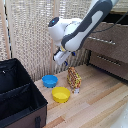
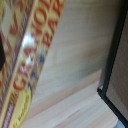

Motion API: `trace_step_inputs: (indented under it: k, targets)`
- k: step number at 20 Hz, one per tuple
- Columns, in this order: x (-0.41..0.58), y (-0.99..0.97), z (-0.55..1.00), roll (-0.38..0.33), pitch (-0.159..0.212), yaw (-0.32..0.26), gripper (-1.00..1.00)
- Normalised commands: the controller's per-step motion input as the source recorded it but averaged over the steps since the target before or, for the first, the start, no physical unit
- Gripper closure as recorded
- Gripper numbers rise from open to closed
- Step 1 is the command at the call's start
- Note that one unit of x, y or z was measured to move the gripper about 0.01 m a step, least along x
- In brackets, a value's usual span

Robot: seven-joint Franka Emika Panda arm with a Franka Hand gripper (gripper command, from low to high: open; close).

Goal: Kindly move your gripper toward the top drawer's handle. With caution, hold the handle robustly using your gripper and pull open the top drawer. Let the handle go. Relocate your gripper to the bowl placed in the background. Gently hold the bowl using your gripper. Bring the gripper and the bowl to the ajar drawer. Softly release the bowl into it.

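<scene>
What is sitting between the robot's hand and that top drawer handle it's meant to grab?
Nothing visible. In the exterior view the gripper hangs in the air above the granola box, and the handle lies toward the exterior view's right with only open space between. The box and bowls sit lower, on the table.

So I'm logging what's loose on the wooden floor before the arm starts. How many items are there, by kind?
Bowls: 2, the blue bowl and the yellow bowl
Granola bar box: 1
Black fabric box: 1
Total: 4
</scene>
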Motion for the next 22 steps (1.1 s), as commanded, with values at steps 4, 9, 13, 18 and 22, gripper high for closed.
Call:
trace_step_inputs:
  k: [4,9,13,18,22]
  targets:
    - [0.410,0.12,0.24,0.117,0.000,-0.211,-1.00]
    - [0.145,0.13,0.24,0.212,0.000,-0.266,-1.00]
    - [0.180,0.15,0.04,0.326,0.048,-0.242,-1.00]
    - [0.287,0.16,0.00,0.366,0.089,-0.216,-1.00]
    - [0.648,0.05,-0.02,0.283,0.059,-0.157,-1.00]
